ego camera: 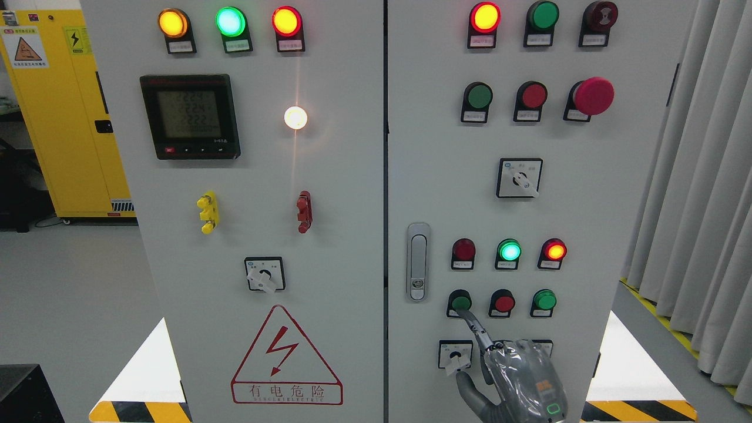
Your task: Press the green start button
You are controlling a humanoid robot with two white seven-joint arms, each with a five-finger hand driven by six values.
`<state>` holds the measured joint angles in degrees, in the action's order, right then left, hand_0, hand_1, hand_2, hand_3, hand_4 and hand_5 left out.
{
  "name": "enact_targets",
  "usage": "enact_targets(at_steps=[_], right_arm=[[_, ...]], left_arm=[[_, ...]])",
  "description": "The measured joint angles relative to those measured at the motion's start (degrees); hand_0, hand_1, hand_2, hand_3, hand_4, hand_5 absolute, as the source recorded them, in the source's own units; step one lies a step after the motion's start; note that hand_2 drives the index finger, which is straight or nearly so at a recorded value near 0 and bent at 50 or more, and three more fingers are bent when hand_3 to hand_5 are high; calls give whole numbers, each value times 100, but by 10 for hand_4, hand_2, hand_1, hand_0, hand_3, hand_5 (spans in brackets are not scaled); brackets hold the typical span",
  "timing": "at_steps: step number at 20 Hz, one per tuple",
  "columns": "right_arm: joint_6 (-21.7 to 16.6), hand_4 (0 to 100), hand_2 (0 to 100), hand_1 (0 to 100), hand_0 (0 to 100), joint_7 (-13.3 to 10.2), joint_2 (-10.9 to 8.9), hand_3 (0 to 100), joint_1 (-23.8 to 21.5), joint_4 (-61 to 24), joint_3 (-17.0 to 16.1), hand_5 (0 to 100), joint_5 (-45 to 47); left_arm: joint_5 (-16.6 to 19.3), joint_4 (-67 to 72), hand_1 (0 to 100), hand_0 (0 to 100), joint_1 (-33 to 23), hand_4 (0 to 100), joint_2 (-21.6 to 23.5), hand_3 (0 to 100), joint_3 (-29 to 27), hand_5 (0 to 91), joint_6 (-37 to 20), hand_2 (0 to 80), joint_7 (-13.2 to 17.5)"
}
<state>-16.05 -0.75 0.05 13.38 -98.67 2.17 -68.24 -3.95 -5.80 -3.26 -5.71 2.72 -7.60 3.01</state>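
Observation:
The right cabinet door carries a low row of three push buttons: a green button at the left, a red button in the middle and another green button at the right. My right hand, in a grey glove, rises from the bottom edge right of the middle. Its index finger is stretched out up and to the left, with the tip touching the lower edge of the left green button. The other fingers are curled and hold nothing. The left hand does not show.
Above the button row sit three indicator lamps, the middle one lit green. A rotary switch lies just left of my hand and a door latch stands further left. A red mushroom stop button juts out upper right. Grey curtains hang at the right.

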Motion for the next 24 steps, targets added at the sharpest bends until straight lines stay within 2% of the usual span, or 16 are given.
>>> enact_targets(at_steps=[11,18,24], right_arm=[[-18,959,11,846,517,39,-2,943,85,88,-120,1000,40],[19,956,12,842,525,78,-5,939,48,9,-70,1000,60],[32,955,17,823,539,-27,34,938,-60,-249,-20,1000,214]], left_arm=[[0,0,556,120,-1,0,0,0,0,0,0,0,0],[0,0,556,120,-1,0,0,0,0,0,0,0,0],[0,0,556,120,-1,0,0,0,0,0,0,0,0]])
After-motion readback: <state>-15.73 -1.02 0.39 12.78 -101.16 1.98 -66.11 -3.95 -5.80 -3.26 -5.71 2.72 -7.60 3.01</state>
